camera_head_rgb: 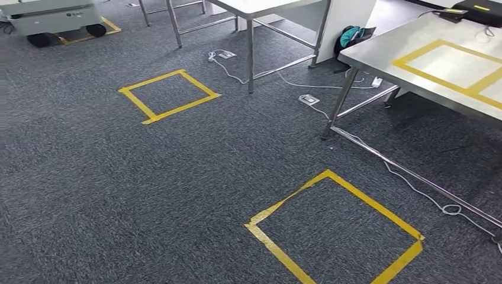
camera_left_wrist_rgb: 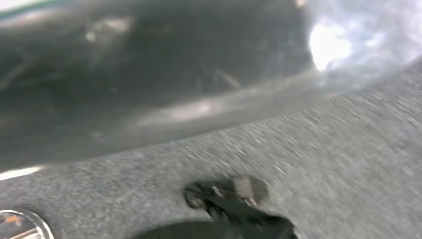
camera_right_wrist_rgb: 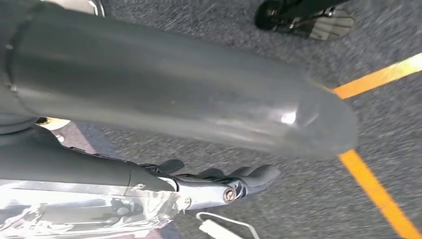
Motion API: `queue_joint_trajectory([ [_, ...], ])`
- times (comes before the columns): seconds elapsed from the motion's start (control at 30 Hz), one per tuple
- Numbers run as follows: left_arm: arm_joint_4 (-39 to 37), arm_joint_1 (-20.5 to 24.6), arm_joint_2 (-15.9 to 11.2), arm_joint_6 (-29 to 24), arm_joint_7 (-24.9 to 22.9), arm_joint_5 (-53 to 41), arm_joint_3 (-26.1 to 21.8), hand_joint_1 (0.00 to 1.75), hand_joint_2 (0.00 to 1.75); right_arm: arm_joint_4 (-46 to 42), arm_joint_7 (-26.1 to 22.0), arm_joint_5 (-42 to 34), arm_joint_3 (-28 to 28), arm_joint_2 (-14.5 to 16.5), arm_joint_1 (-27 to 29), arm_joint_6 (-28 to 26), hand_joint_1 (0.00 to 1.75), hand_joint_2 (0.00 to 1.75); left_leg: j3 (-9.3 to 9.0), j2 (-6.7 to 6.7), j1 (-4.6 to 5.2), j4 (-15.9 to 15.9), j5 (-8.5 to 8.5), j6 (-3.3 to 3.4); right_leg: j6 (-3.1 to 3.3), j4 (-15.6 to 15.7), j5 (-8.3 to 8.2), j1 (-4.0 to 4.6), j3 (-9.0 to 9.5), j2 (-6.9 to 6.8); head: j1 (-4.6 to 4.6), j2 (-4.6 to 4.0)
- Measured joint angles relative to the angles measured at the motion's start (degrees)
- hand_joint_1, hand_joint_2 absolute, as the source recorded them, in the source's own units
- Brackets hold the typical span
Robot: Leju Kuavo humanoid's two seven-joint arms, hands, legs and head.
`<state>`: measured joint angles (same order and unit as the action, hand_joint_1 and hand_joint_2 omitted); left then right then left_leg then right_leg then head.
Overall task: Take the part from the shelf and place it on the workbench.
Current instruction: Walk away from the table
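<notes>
Head view: a grey carpet floor (camera_head_rgb: 89, 177) carries two squares marked in yellow tape, a near square (camera_head_rgb: 376, 204) and a far square (camera_head_rgb: 151, 81). The steel bench (camera_head_rgb: 379, 50) stands to the right on thin metal legs, with a yellow tape outline (camera_head_rgb: 417, 50) on its top. A second bench (camera_head_rgb: 266, 6) stands further back, a teal and black bag (camera_head_rgb: 352, 35) rests on the floor between the two, and a white cable (camera_head_rgb: 414, 183) runs along the carpet under the right bench. A pale wheeled cart (camera_head_rgb: 53, 18) stands at the far left. The location and appearance of the part cannot be determined. Left wrist view: blurred; grey carpet (camera_left_wrist_rgb: 348, 164) is visible. Right wrist view: the right robot hand (camera_right_wrist_rgb: 224, 184) hangs above the carpet with its dark fingers (camera_right_wrist_rgb: 254, 175) stretched out side by side and nothing between them. A yellow tape line (camera_right_wrist_rgb: 373, 190) crosses the carpet beyond the fingertips, and a white cable (camera_right_wrist_rgb: 219, 226) lies just beneath the robot hand.
</notes>
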<state>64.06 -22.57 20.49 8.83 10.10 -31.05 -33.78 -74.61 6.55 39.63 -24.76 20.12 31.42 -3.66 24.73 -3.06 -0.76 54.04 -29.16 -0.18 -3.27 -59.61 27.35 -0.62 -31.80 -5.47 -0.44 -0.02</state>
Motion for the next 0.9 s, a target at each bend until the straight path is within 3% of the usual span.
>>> queue_joint_trajectory([
  [0.07,0.0,0.29,0.01,0.0,0.16,-0.19,-0.13,0.0,0.0,0.01,0.03,-0.14,0.12,0.02,0.32,-0.14,0.0,0.0,1.07,1.43,0.27,-0.01,0.91,0.81,-0.24,-6.92,4.52,-0.09,-2.65,4.18,0.16,0.0],
  [0.13,-0.02,0.54,0.01,0.0,0.2,-0.29,-0.13,0.0,0.0,0.02,0.05,-0.26,0.19,0.03,0.57,-0.23,0.0,0.0,2.2,3.12,0.7,0.01,1.78,1.1,0.03,-13.4,7.49,0.12,-4.84,5.26,0.23,0.0],
  [0.17,-0.03,0.54,0.01,0.0,0.2,-0.35,-0.14,0.0,0.0,0.02,0.05,-0.3,0.19,0.03,0.6,-0.27,0.0,0.0,2.62,3.96,0.87,0.03,2.17,1.11,0.28,-13.84,7.39,0.27,-4.61,5.38,0.23,0.0],
  [0.2,-0.05,0.52,0.01,0.0,0.2,-0.38,-0.15,0.0,0.0,0.02,0.05,-0.33,0.19,0.03,0.6,-0.32,0.0,0.0,2.96,4.79,0.97,0.04,2.53,1.08,0.58,-11.93,6.25,0.42,-3.2,5.55,0.22,0.0],
  [0.23,-0.07,0.51,0.01,0.0,0.2,-0.41,-0.19,0.0,0.0,0.02,0.05,-0.35,0.19,0.03,0.61,-0.37,0.0,0.0,3.2,5.65,1.01,0.05,2.85,0.99,0.91,-8.03,4.43,0.53,-0.76,6.15,0.23,0.0],
  [0.3,-0.09,0.57,0.02,-0.01,0.2,-0.47,-0.23,0.0,0.0,0.02,0.05,-0.4,0.25,0.03,0.59,-0.5,0.0,0.0,3.66,7.18,1.11,0.22,3.37,0.66,1.43,0.53,1.89,0.51,4.02,9.18,0.2,0.0],
  [0.37,-0.09,0.66,0.02,-0.03,0.2,-0.49,-0.25,0.0,0.0,0.02,0.07,-0.48,0.36,0.03,0.61,-0.61,0.0,0.0,4.37,8.47,1.07,0.44,3.82,0.08,1.67,4.18,1.58,0.51,5.64,11.06,0.2,0.0],
  [0.43,-0.09,0.59,0.0,-0.05,0.2,-0.49,-0.27,0.0,0.0,0.01,0.1,-0.53,0.39,0.03,0.61,-0.67,0.0,0.0,5.05,9.46,0.86,0.66,4.16,-0.58,2.03,4.39,1.31,0.58,5.47,9.83,0.27,0.0],
  [0.47,-0.09,0.53,-0.01,-0.07,0.2,-0.49,-0.29,0.0,0.0,0.0,0.11,-0.53,0.38,0.03,0.6,-0.7,0.0,0.0,5.47,8.9,0.81,1.31,3.74,-0.82,2.32,4.48,1.09,0.53,5.38,9.03,0.22,0.0],
  [0.5,-0.09,0.54,-0.02,-0.08,0.2,-0.49,-0.32,0.0,0.0,-0.01,0.11,-0.53,0.37,0.04,0.63,-0.73,0.0,0.0,6.27,7.77,0.8,2.87,2.59,-1.06,2.59,4.63,0.87,0.43,5.28,8.12,0.04,0.0],
  [0.57,-0.09,0.71,-0.04,-0.09,0.2,-0.49,-0.31,0.0,0.0,-0.01,0.11,-0.55,0.36,0.07,0.79,-0.74,0.0,0.0,9.22,4.91,0.76,9.29,-1.56,-1.62,2.91,4.74,0.67,0.37,4.98,6.19,-0.27,0.0],
  [0.63,-0.1,0.76,-0.06,-0.09,0.2,-0.49,-0.27,0.0,0.0,-0.01,0.13,-0.57,0.32,0.1,0.86,-0.74,0.0,0.0,12.13,3.94,0.55,16.33,-4.78,-2.22,2.95,4.69,0.61,0.41,4.73,4.23,-0.35,0.0],
  [0.67,-0.11,0.7,-0.07,-0.09,0.2,-0.49,-0.27,0.0,0.0,-0.01,0.14,-0.57,0.31,0.1,0.82,-0.74,0.0,0.0,12.46,3.78,0.43,17.65,-4.9,-2.41,2.93,4.66,0.6,0.41,4.67,3.32,-0.36,0.0],
  [0.7,-0.13,0.61,-0.07,-0.09,0.2,-0.49,-0.28,0.0,0.0,-0.01,0.14,-0.58,0.31,0.1,0.76,-0.74,0.0,0.0,11.66,3.57,0.32,16.65,-3.86,-2.54,2.87,4.62,0.61,0.4,4.66,2.47,-0.36,0.0],
  [0.73,-0.13,0.55,-0.08,-0.09,0.2,-0.49,-0.29,0.0,0.0,-0.01,0.14,-0.58,0.32,0.1,0.7,-0.74,0.0,0.0,9.86,3.11,0.23,13.61,-2.04,-2.61,2.77,4.57,0.67,0.36,4.72,1.69,-0.36,0.0],
  [0.8,-0.13,0.61,-0.06,-0.09,0.2,-0.49,-0.3,0.0,0.0,-0.01,0.14,-0.59,0.33,0.1,0.67,-0.74,0.0,0.0,5.52,0.4,0.24,5.68,1.32,-2.52,2.27,4.27,0.98,0.53,4.88,0.32,-0.45,0.0],
  [0.87,-0.14,0.74,-0.03,-0.1,0.2,-0.5,-0.28,0.0,0.0,-0.01,0.15,-0.59,0.33,0.1,0.67,-0.76,0.0,0.0,3.73,-1.46,0.42,1.7,2.38,-1.7,1.66,3.9,1.29,0.9,4.98,-0.88,-0.31,0.0],
  [0.9,-0.15,0.72,-0.02,-0.12,0.2,-0.5,-0.29,0.0,0.0,-0.01,0.15,-0.6,0.34,0.1,0.61,-0.77,0.0,0.0,3.87,-1.19,0.57,1.4,2.29,-1.15,1.41,3.78,1.37,0.99,5.16,-1.45,-0.22,0.0],
])
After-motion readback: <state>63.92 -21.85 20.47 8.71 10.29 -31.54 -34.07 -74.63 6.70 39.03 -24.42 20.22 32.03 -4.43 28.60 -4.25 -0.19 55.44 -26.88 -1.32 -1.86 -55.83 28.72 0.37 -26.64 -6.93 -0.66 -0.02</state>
